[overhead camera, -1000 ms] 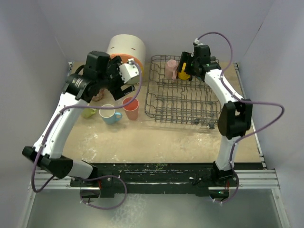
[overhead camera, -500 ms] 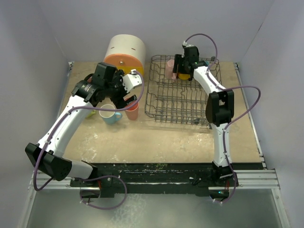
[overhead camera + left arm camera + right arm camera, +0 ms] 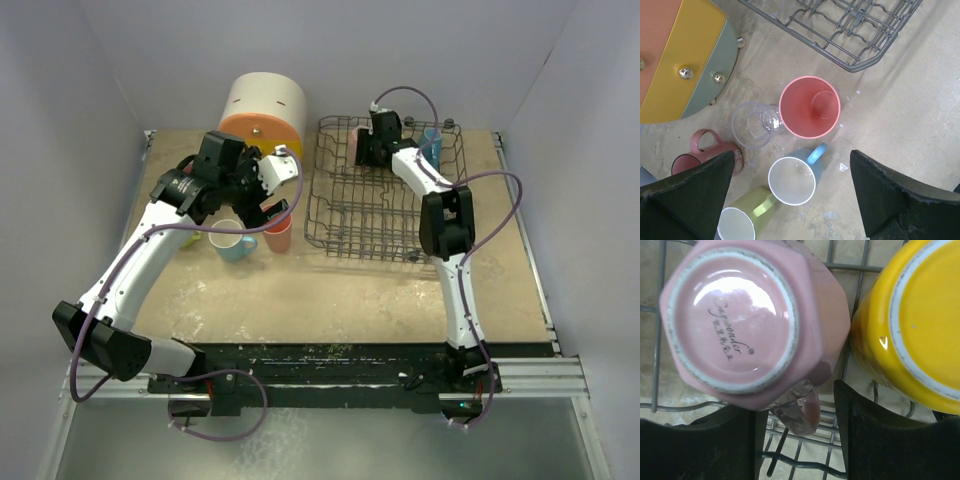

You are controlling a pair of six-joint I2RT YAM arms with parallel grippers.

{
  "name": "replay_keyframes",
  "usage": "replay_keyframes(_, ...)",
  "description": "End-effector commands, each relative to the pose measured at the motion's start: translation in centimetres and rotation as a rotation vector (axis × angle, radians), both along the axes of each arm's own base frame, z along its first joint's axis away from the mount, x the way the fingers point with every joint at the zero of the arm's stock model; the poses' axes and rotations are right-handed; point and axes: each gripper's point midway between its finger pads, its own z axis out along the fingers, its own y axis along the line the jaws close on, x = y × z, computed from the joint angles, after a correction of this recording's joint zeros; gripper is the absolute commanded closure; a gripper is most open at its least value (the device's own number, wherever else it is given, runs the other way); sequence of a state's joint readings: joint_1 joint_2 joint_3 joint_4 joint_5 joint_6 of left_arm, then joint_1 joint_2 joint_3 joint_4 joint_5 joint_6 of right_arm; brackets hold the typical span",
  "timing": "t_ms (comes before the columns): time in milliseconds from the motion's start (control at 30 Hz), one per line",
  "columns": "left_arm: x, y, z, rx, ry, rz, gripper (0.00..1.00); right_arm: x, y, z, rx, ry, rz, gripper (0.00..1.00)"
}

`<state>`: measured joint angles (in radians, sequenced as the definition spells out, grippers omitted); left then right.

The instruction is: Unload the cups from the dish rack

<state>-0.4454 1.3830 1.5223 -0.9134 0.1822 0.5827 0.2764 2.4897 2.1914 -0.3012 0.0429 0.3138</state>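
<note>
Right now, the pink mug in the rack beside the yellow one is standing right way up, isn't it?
No, the pink mug is upside down: the right wrist view shows its stamped base facing the camera. It does sit in the dish rack beside the yellow mug.

White arm links (image 3: 140,262), black joints (image 3: 444,222), looping purple cables (image 3: 404,88)
</note>
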Motion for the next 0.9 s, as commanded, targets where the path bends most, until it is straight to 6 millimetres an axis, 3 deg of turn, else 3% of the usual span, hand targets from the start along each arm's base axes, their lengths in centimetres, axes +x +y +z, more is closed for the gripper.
replay_keyframes(0, -0.3, -0.4, 3.0, -0.070, -0.061, 0.000, 0.01, 1.4, 0.9, 3.4, -0.021, -0.098, -0.012, 0.46)
replay_keyframes(267, -0.6, -0.4, 3.3, -0.081, -0.063, 0.000, 0.01, 1.8, 1.4, 6.4, -0.058, -0.177, -0.013, 0.70)
replay_keyframes(500, -0.9, -0.3, 3.1, -0.082, -0.056, 0.001, 0.01, 2.2, 1.1, 9.7, -0.072, -0.244, -0.028, 0.96)
replay_keyframes(700, -1.1, 0.2, 2.4, -0.062, -0.070, 0.004, 0.01, 1.9, 1.4, 16.0, -0.071, -0.362, -0.023, 1.00)
replay_keyframes(867, -1.3, 0.0, 2.2, -0.081, -0.100, -0.018, 0.01, 0.4, 2.3, 22.1, -0.033, -0.449, 0.009, 1.00)
